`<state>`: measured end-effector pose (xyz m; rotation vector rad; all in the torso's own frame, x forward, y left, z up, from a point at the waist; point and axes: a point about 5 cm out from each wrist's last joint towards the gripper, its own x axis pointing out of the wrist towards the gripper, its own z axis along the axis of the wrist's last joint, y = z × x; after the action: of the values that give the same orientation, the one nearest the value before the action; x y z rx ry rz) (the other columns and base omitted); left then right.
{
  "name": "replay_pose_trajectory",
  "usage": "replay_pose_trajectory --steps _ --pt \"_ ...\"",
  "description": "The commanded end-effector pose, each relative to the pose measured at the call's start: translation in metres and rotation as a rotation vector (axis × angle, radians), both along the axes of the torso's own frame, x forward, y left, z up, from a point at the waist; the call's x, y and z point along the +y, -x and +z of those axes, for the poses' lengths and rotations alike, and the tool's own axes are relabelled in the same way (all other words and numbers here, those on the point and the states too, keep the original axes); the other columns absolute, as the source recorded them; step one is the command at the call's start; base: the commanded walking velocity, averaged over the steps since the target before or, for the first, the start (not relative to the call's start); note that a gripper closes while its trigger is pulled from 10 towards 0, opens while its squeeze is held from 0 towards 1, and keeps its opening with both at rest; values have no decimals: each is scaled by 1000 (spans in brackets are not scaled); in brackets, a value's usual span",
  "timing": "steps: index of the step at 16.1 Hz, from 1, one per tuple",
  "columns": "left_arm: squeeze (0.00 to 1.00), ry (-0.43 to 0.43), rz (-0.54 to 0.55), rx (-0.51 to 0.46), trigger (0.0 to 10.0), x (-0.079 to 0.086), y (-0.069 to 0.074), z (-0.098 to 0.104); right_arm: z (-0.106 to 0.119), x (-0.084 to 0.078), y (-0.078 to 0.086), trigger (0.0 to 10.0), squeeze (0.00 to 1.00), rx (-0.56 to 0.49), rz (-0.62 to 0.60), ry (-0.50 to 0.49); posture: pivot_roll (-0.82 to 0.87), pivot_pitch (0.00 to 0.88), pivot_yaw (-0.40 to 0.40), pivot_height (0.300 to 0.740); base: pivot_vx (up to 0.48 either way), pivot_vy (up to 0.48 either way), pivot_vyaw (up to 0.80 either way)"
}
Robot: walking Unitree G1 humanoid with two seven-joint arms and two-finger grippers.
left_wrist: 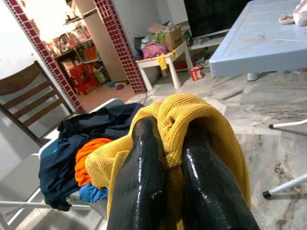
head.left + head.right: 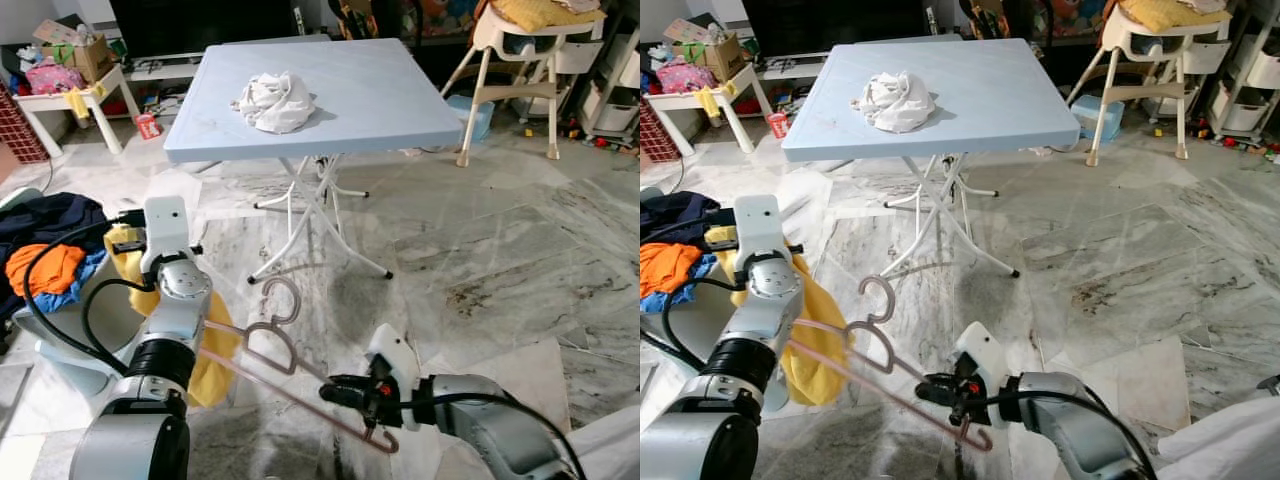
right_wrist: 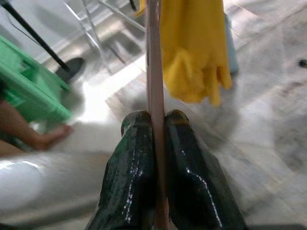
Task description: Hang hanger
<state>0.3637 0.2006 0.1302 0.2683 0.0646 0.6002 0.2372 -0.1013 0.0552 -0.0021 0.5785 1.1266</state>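
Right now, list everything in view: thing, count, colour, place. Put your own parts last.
hanger: one, pink, held low over the floor between both arms.
yellow garment: one, yellow, draped over the left pincer.
folding table: one, pale blue, straight ahead.
white cloth: one, white, bunched on the folding table.
clothes pile: one, dark blue and orange, on the left.
high chair: one, white, far right.
small table: one, white, far left, cluttered.
marble floor: grey-veined.
left pincer: black, shut on the yellow garment.
right pincer: black, shut on the hanger.
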Motion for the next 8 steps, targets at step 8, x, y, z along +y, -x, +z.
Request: replay_pose_trajectory --steps 8 --pt "0 47 -208 126 10000 -13 27 -53 -5 -12 -35 10000 0 -166 -312 97 50 0 66 740 0 0 0"
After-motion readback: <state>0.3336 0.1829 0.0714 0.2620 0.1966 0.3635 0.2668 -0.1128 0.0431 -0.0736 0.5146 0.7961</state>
